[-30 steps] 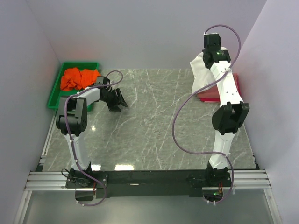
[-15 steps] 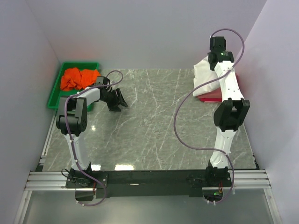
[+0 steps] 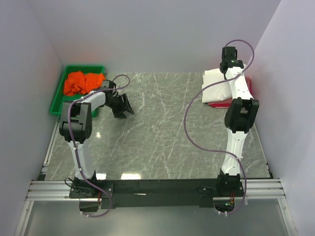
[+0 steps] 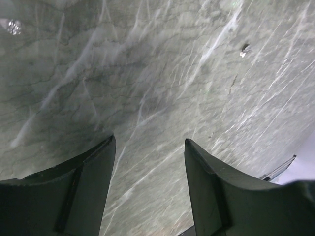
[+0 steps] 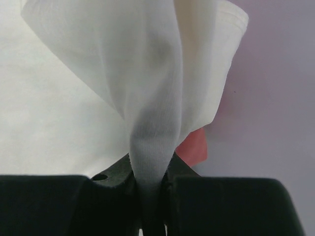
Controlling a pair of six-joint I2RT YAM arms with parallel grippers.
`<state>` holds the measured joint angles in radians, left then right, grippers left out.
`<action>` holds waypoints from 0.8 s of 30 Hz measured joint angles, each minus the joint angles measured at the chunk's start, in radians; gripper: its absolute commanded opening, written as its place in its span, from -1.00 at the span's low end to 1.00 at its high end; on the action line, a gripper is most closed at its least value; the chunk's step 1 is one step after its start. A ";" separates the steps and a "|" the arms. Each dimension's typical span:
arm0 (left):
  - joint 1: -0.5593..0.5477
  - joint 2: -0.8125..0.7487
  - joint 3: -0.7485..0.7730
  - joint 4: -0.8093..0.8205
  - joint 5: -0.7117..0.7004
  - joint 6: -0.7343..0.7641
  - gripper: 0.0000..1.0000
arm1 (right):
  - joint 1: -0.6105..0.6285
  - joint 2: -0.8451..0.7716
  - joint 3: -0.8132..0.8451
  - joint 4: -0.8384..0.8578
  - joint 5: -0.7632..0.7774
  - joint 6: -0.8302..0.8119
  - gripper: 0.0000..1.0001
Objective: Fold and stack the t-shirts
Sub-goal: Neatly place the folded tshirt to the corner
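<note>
**White shirt pinched in my right hand, left hand open and empty**

The grey marbled table (image 3: 162, 128) lies beneath both my hands. From my left wrist I see only its veined surface between and beyond my fingers.

The green tray (image 3: 56, 101) sits out past my left gripper (image 3: 125, 109), off to that hand's left, at the far corner of the table.

The white t-shirt (image 3: 214, 86) lies spread just below my right gripper (image 3: 227, 66) and to its left, at the far right of the table.

The orange t-shirt (image 3: 82, 82) lies crumpled in the green tray, apart from my left gripper.

A red t-shirt (image 3: 219, 103) lies under the white t-shirt. Only a strip of it shows along the near edge. From my right wrist a salmon-red corner of cloth peeks out just right of my fingers.

My right gripper is clamped on a gathered fold of the white t-shirt. The cloth rises from between the fingers as a narrow pleat and fans out above them.

My left gripper has its jaws apart with nothing between them, low over bare table. I cannot tell whether it touches the surface.
</note>
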<state>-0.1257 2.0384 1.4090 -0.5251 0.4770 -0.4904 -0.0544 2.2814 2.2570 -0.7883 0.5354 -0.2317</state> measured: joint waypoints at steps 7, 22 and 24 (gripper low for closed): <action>0.000 0.000 0.017 -0.049 -0.026 0.021 0.28 | -0.016 0.025 0.000 0.026 0.045 -0.016 -1.00; 0.000 0.001 0.040 -0.085 -0.041 0.029 0.28 | -0.068 0.034 0.000 0.074 0.131 0.000 0.81; 0.000 0.001 0.040 -0.082 -0.047 0.026 0.28 | -0.073 0.028 -0.018 0.088 0.131 0.023 0.82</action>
<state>-0.1257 2.0392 1.4494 -0.6067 0.4301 -0.4648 -0.1276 2.3093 2.2391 -0.7002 0.6666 -0.2085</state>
